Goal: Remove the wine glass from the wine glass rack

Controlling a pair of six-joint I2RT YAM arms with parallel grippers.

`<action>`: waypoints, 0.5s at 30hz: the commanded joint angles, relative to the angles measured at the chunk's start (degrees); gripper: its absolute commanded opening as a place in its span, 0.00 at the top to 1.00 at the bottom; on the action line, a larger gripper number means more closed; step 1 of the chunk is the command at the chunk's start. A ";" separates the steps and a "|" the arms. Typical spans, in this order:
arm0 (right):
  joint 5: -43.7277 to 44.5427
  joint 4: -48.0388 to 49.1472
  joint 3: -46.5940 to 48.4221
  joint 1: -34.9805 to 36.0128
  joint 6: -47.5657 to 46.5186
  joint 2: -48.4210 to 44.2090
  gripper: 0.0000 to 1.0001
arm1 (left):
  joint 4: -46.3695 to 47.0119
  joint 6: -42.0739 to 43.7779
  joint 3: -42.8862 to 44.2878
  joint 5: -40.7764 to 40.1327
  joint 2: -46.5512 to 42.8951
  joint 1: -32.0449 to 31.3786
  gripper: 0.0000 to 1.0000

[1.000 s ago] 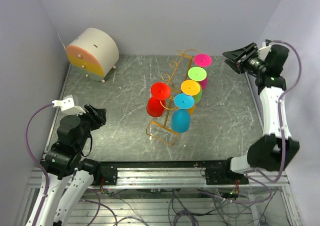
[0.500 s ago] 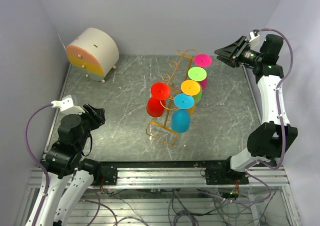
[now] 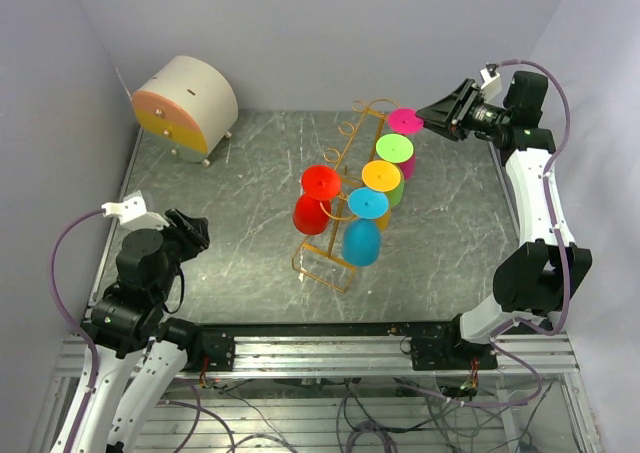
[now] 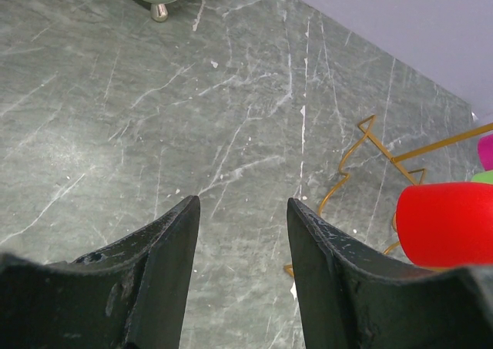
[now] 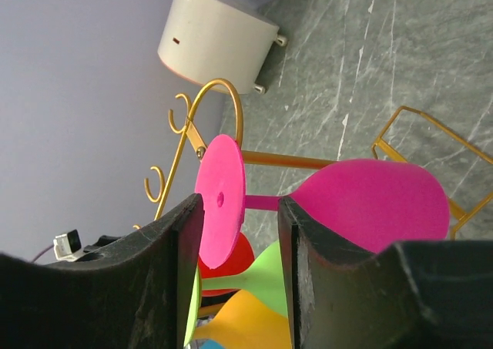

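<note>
The wine glass rack, a golden wire frame, stands mid-table with several coloured glasses hanging bowl-down. The pink wine glass hangs at its far end. My right gripper is right beside that glass's foot, jaws open. In the right wrist view the pink foot disc and stem sit at the gap between my right gripper fingertips, with the disc right against the left one, and the pink bowl lies to the right. My left gripper hovers open and holds nothing near the front left.
Green, yellow, cyan and red glasses hang on the rack. A round cream cabinet stands back left. In the left wrist view the left gripper faces bare marble, with the red glass at right.
My right gripper has swung left and reached the pink glass's foot at the rack's far end. The left arm has stayed put.
</note>
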 commanded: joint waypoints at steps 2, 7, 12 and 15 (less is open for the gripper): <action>0.08 -0.55 -0.21 0.54 -1.31 0.69 0.59 | -0.31 -0.57 0.83 -1.39 0.18 -0.59 0.40; -0.62 1.11 -1.23 0.95 -0.29 0.50 0.64 | -0.23 -0.74 0.77 -1.59 -0.03 -0.64 0.41; -0.53 1.89 -2.20 1.25 0.10 -0.28 0.73 | -0.41 -0.82 0.86 -1.72 0.17 -0.66 0.40; -0.03 2.52 -2.93 1.20 0.57 -0.85 0.79 | -0.41 -0.79 0.79 -1.70 0.26 -0.64 0.40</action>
